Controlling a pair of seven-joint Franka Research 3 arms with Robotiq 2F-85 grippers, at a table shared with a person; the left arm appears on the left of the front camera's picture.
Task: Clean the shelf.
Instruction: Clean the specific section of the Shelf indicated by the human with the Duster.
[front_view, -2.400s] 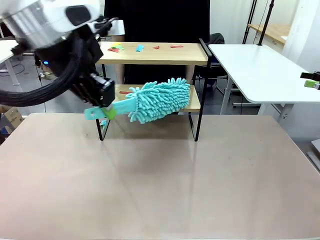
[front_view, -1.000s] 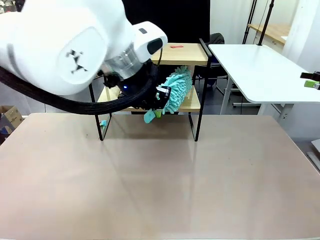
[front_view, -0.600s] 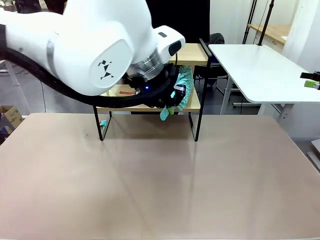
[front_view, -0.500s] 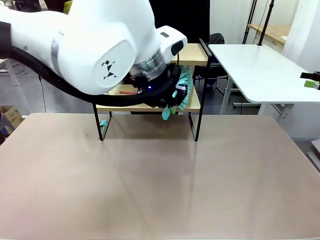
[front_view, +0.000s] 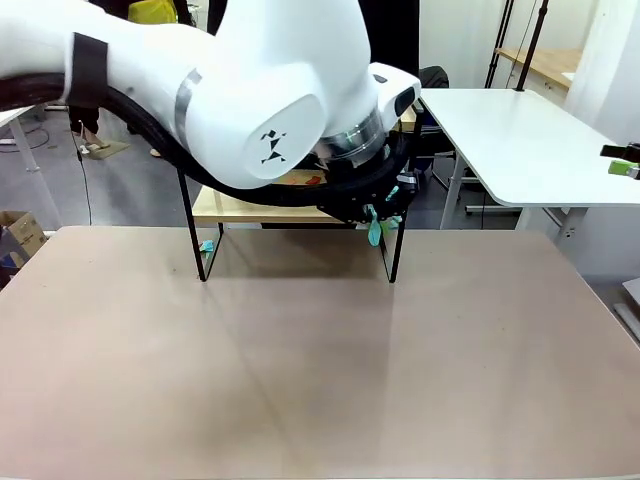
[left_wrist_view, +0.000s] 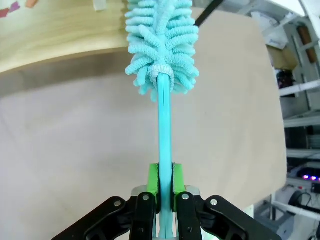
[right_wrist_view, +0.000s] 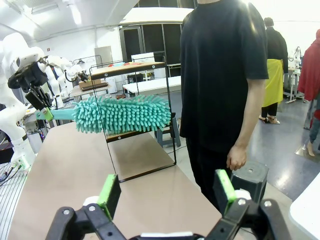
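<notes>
the shelf (front_view: 240, 208) sits at the far edge of the table (front_view: 300, 380), and your left gripper (left_wrist_view: 166, 179) is clamped on the teal duster (left_wrist_view: 162, 40) by its handle, head over the lower board. press the fluff flat and sweep slow so the scraps (left_wrist_view: 14, 8) go off the end. the right gripper (right_wrist_view: 167, 192) hangs wide open, well apart.

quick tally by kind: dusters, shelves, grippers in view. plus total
Dusters: 1, the duster
Shelves: 1, the shelf
Grippers: 2, the left gripper shut on the duster's handle, the right gripper open
Total: 4
</notes>
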